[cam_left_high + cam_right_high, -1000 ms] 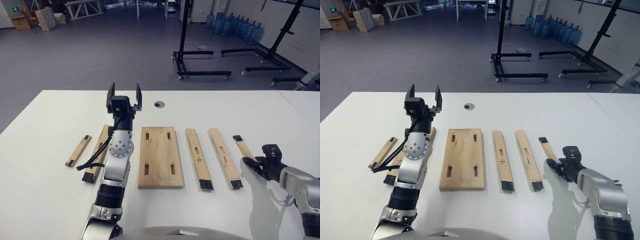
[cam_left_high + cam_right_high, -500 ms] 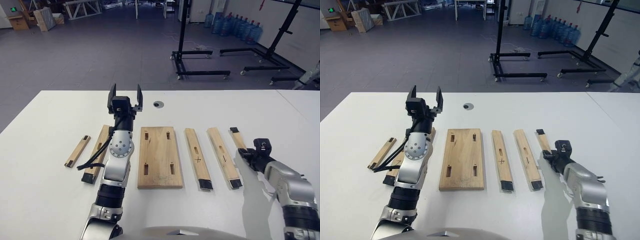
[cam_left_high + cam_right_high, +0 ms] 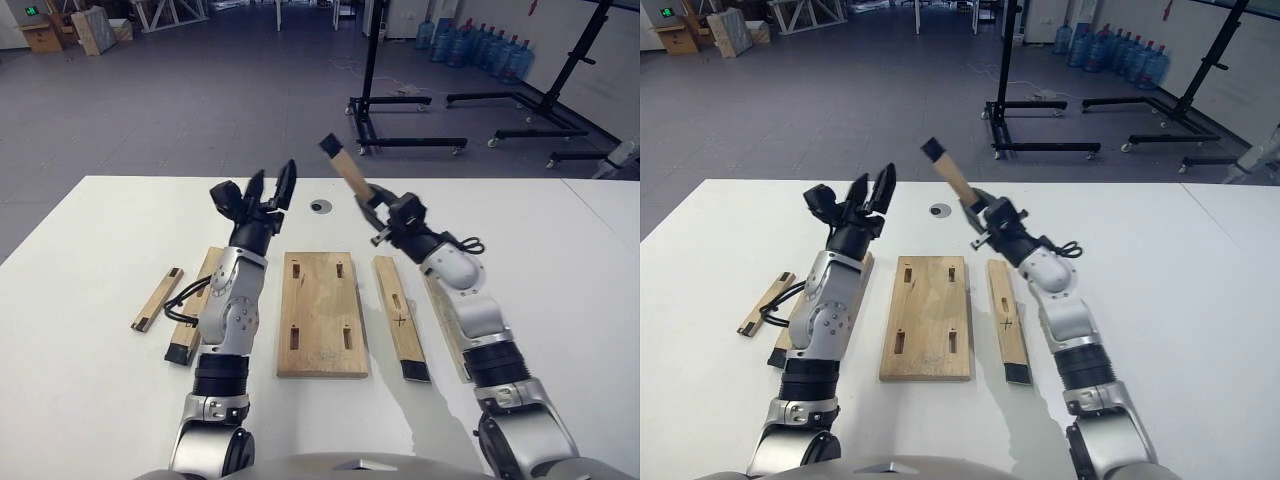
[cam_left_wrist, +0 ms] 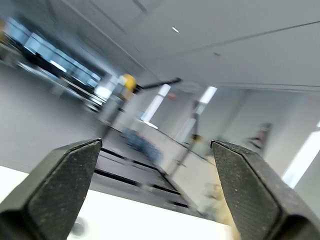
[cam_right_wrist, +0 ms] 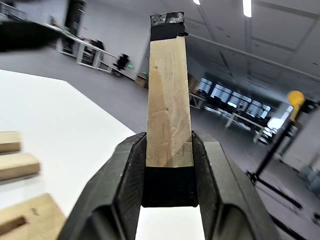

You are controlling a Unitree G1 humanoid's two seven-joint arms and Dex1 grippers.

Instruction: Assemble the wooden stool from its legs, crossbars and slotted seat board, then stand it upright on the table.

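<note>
The right gripper [image 3: 375,208] is raised above the far part of the white worktop [image 3: 80,380], over the far end of the pieces lying right of centre. Its fingers [image 5: 125,180] are clenched on a short bar [image 3: 346,172], grasping it at one black-tipped end. The bar is clear of the worktop and tilts up toward the far left, its other black tip uppermost.

The left gripper [image 3: 272,180] hangs in the air over the far-left part of the worktop, just left of the seat board's far edge. Its fingers [image 4: 55,185] are spread wide apart with nothing between them, pointing up and away.

The slotted seat board [image 3: 320,313] lies flat in the middle of the worktop, its long side running near to far, with four slots showing near its corners. Just to its right lies a leg [image 3: 400,317] with a slot and a black near end, parallel to the board but not touching it. A second leg [image 3: 443,318] lies farther right, mostly covered by the right arm. Left of the board, another leg [image 3: 190,330] lies partly under the left arm, its black end nearest. Left of it lies a second short bar [image 3: 157,299], angled slightly. A small round grommet [image 3: 319,207] sits in the worktop beyond the board.
</note>
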